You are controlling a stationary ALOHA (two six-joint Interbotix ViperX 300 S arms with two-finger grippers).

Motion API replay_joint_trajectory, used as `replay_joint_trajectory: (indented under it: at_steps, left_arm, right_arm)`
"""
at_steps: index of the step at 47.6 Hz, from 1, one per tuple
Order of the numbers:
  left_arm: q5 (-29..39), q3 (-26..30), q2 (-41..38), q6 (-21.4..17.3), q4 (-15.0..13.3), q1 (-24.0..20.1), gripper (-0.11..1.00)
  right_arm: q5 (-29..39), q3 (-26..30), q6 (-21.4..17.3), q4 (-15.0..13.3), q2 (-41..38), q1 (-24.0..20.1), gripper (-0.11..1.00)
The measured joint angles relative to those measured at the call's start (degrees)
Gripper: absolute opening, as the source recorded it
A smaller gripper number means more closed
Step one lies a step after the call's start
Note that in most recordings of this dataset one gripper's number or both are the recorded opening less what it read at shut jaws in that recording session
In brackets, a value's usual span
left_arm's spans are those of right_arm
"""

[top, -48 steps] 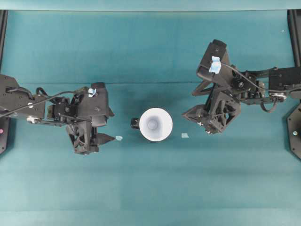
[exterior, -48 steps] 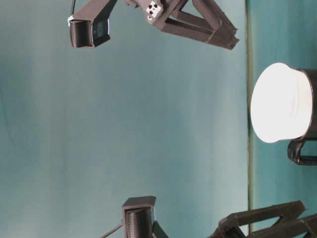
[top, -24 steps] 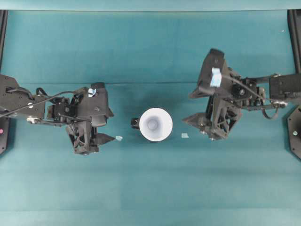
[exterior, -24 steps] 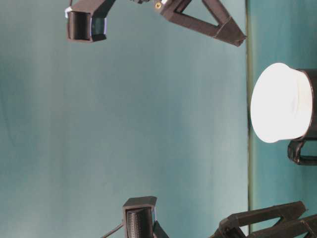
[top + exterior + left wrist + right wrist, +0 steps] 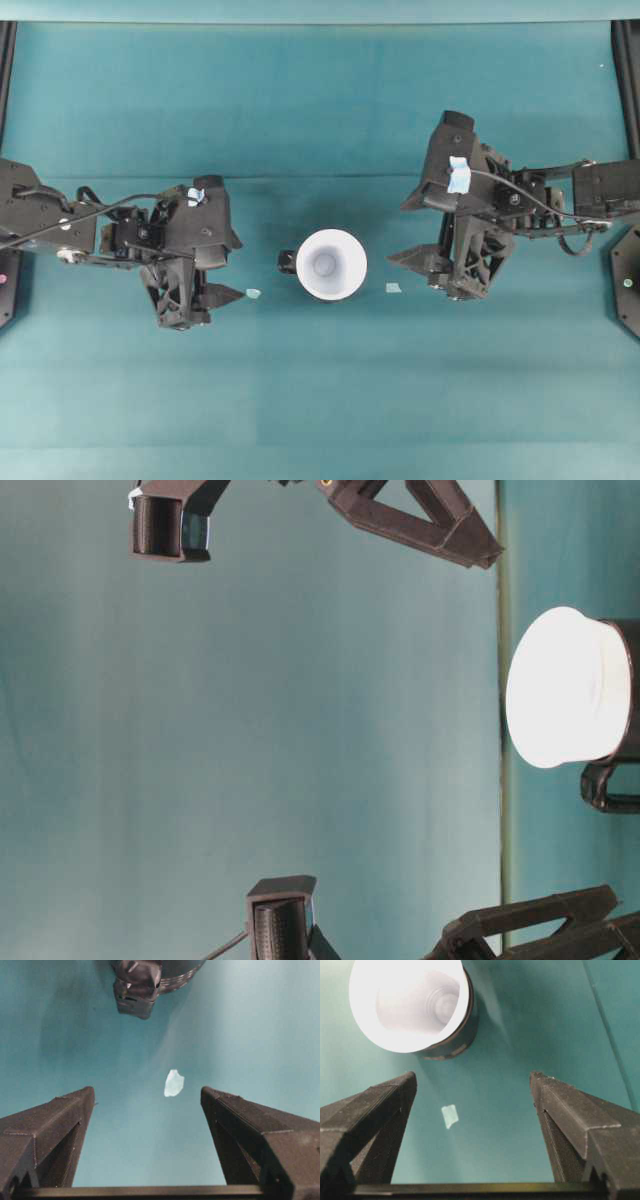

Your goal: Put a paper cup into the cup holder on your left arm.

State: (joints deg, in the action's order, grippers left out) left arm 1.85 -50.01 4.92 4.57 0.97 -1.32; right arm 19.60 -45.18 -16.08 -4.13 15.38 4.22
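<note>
cup (image 5: pixel 331 264): white paper, tapered, mid-counter, already seated in the holder (image 5: pixel 455 1040), rim flaring above it. judged light, thin-walled, easily crushed; best taken at the rim with a soft pinch, if at all.
holder: glossy black, likely slick, stub tab (image 5: pixel 286 262) toward the left arm; rigid.
left pincer (image 5: pixel 147 1110): wide, empty, just beside the tab.
right pincer (image 5: pixel 472 1105): wide, empty, near the cup.
counter (image 5: pixel 320 400): teal cloth, flat, matte, ample room all round.
scraps: one pale bit (image 5: pixel 253 294) left, one (image 5: pixel 393 288) right.
</note>
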Motion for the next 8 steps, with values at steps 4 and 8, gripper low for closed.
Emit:
replay_joint_trajectory:
  at_steps: [4,8]
  left_arm:
    - [-0.3,0.0,0.0,-0.1,0.1,0.0,0.91]
    - [-0.6,0.0,-0.1,-0.1,0.0,0.0,0.91]
  right_arm:
    - [0.0,0.0,0.0,0.0,0.0,0.0,0.91]
    - [0.0,-0.1,0.0,0.0,0.0,0.0,0.91]
